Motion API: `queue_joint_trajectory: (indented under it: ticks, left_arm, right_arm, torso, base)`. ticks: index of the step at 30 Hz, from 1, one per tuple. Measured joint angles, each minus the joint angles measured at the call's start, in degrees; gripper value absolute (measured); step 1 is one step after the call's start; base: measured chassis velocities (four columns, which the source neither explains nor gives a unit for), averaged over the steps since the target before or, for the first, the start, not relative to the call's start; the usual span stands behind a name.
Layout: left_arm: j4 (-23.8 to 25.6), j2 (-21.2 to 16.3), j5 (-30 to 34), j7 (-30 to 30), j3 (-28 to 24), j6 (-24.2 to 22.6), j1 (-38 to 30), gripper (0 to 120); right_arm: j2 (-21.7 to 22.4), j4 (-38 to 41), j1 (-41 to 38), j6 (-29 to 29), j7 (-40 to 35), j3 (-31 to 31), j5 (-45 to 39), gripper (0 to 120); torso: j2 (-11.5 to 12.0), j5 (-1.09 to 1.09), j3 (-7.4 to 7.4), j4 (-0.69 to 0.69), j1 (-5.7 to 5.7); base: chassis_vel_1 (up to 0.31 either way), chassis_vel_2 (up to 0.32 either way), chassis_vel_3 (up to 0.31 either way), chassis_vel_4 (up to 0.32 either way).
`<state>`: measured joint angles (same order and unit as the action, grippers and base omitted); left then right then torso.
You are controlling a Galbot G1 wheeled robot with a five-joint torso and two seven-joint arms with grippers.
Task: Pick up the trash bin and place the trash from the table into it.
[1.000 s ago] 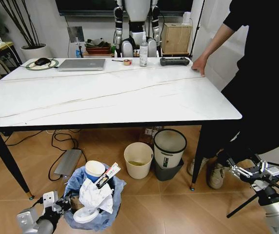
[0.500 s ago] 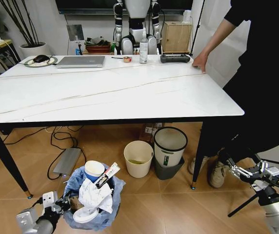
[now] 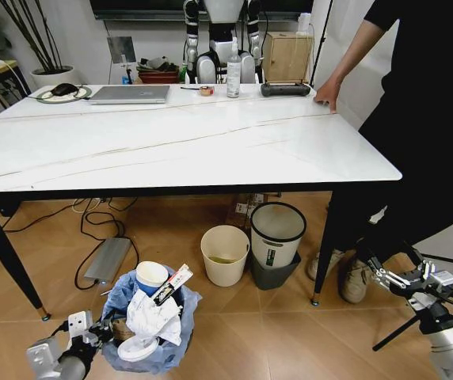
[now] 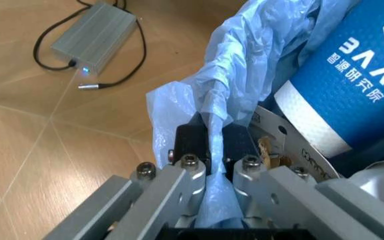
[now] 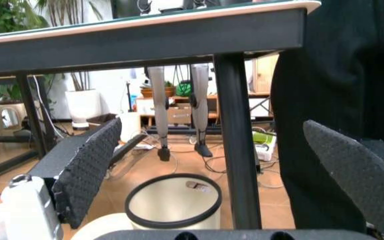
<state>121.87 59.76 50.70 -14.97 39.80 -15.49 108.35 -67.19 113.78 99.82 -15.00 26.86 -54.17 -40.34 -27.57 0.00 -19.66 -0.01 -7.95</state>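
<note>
The bin (image 3: pixel 149 332) is hanging from the left gripper, off the floor, in front of the table (image 3: pixel 211 150), near the robot's left side, and is packed with trash: a blue cup (image 3: pixel 150 277), crumpled tissue (image 3: pixel 154 318), a white lid (image 3: pixel 137 349) and a long packet (image 3: pixel 173 284) are all being held inside the bag.

The left gripper (image 4: pixel 215 142) is being kept low at the bin's rim; its dark pads are pressed together on a fold of the blue bag (image 4: pixel 245 55), with the cup (image 4: pixel 352 65) just beside it. The right gripper (image 5: pixel 205 175) is being held low on the robot's right, near the table leg; its fingers are spread wide, nothing between them.

No litter is being seen on the tabletop; a laptop (image 3: pixel 130 93), a bottle (image 3: pixel 233 75) and a few small items are lying along the far edge.

Judgement: the collecting part is looking finished. What is left, at most, is setting the bin down and letting go of it.
</note>
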Motion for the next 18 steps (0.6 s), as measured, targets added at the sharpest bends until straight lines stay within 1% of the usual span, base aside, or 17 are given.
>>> queue_joint_trajectory:
  ticks: [13, 18]
  left_arm:
    - [-0.57, -0.23, 0.11, 0.10, 0.04, 0.08, -0.44, 0]
    - [-1.28, -0.25, 0.20, 0.09, -0.18, 0.07, -0.94, 0]
  right_arm:
    - [0.00, 0.00, 0.00, 0.00, 0.00, 0.00, 0.00, 100]
    - [0.00, 0.00, 0.00, 0.00, 0.00, 0.00, 0.00, 100]
  torso:
    - [2.67, 0.00, 1.55, 0.00, 1.10]
    - [4.40, 0.00, 2.75, 0.00, 1.64]
  base:
    - [0.000, 0.000, 0.000, 0.000]
    - [0.000, 0.000, 0.000, 0.000]
